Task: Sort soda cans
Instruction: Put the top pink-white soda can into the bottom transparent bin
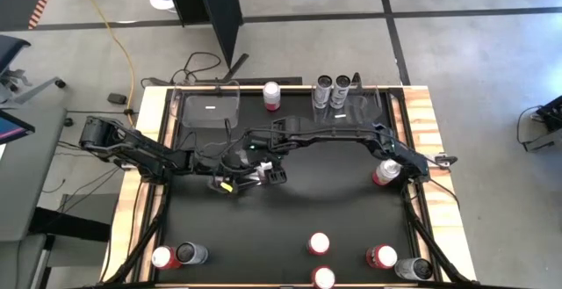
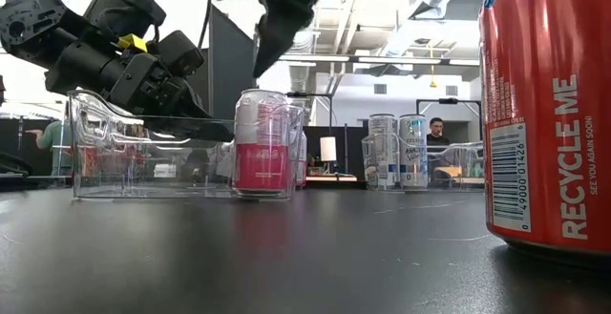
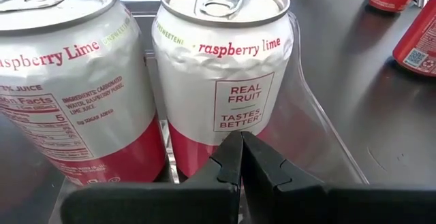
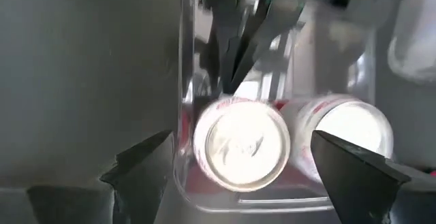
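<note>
Two pink-and-white cans (image 3: 221, 67) (image 3: 61, 81) stand side by side at the right end of a clear bin (image 2: 105, 152). In the low view only the nearer one (image 2: 263, 142) shows. My left gripper (image 3: 240, 142) (image 2: 227, 131) is shut. It reaches down into this bin from the left, tips at one can's side. My right gripper (image 4: 238, 163) is open above that can (image 4: 240, 146), with a finger on either side and clear of it. Red cans (image 1: 318, 243) (image 1: 379, 256) and dark cans (image 1: 191, 254) stand near the front edge. My left gripper's shut fingertips (image 3: 231, 149) point at the lower side wall of the pink-and-white can (image 3: 204, 142), slanting down from the table's left. The can stands upright on the bin floor. Whether the tips touch it I cannot tell.
A second clear bin (image 1: 211, 106) sits at the far left. A third bin (image 1: 364, 104) at the far edge holds two grey cans (image 1: 332, 89). A lone pink-and-white can (image 1: 272, 96) stands between them. Another can (image 1: 385, 173) stands by the right arm. A red can (image 2: 549, 114) fills the low view's right.
</note>
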Tool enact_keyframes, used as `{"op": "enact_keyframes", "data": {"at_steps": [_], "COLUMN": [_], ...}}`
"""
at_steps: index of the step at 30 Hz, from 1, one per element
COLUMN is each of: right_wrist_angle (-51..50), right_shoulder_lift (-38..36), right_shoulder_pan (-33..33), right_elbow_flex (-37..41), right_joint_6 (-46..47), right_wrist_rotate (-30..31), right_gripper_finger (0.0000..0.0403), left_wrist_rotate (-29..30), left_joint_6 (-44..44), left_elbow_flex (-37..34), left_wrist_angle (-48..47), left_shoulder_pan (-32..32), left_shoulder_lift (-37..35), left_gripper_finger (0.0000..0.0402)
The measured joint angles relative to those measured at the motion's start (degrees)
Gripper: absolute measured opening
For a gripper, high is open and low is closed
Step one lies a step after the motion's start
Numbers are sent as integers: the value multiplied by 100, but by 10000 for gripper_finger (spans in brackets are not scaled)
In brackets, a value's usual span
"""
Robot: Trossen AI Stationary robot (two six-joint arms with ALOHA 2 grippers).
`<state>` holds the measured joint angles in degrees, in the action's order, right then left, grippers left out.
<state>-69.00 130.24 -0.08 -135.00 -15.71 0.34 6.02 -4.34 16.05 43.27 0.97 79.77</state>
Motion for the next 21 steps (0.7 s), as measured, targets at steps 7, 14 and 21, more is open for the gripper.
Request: {"op": "enact_keyframes", "data": {"at_steps": [7, 14, 21], "right_wrist_angle": [461, 625, 674], "right_shoulder_lift": [-367, -448, -448], "right_shoulder_pan": [-194, -959, -1393], "right_elbow_flex": [0, 0, 0], "right_joint_6": [-271, 48, 171], "right_wrist_rotate": [137, 256, 262], "right_gripper_finger": [360, 360, 360], "left_wrist_rotate": [0, -2, 24], "left_joint_6": [0, -114, -192], "left_elbow_flex": [-4, -4, -4], "left_wrist_angle": [-11, -179, -1033], "left_shoulder_pan": [0, 4, 4], "left_shoulder_lift": [-97, -366, -1082], "left_gripper_finger": [2, 13, 85]}}
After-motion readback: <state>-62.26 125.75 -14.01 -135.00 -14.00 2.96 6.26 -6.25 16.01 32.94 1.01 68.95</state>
